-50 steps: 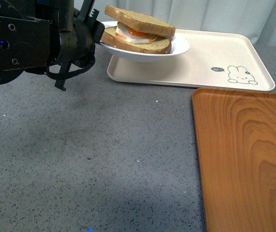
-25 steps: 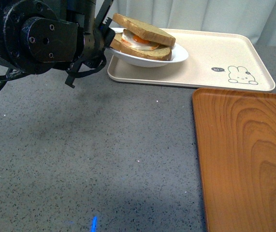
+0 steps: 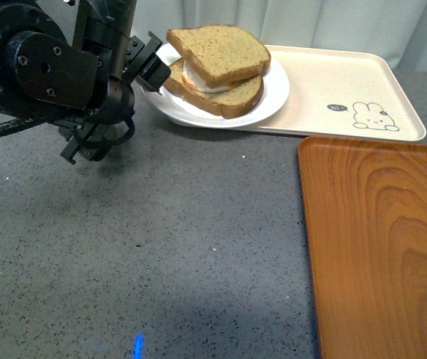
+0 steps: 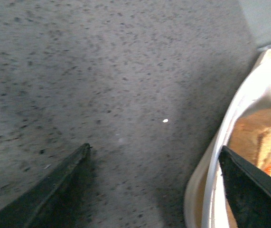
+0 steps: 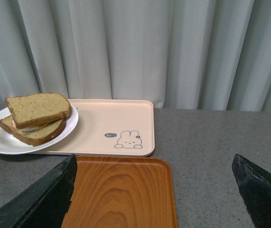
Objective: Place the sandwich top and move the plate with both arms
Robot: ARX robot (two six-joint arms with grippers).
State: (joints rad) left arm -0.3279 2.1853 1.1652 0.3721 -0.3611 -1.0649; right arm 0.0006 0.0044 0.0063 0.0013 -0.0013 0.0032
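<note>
You have a beige rabbit-print tray (image 3: pixel 333 86) at the far edge of the grey speckled worktop (image 3: pixel 161 247), with pale curtains (image 5: pixel 140 47) behind it. An orange-brown wood-grain tray (image 3: pixel 381 247) lies just in front of it.

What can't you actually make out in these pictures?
- Egg filling: nearly hidden by the sandwich top in the front and right wrist views.
- Left gripper: its own body hides whether it clamps the plate rim.
- Wood tray: cut off by the front view's edges.
- Left wrist view: blurred.
</note>
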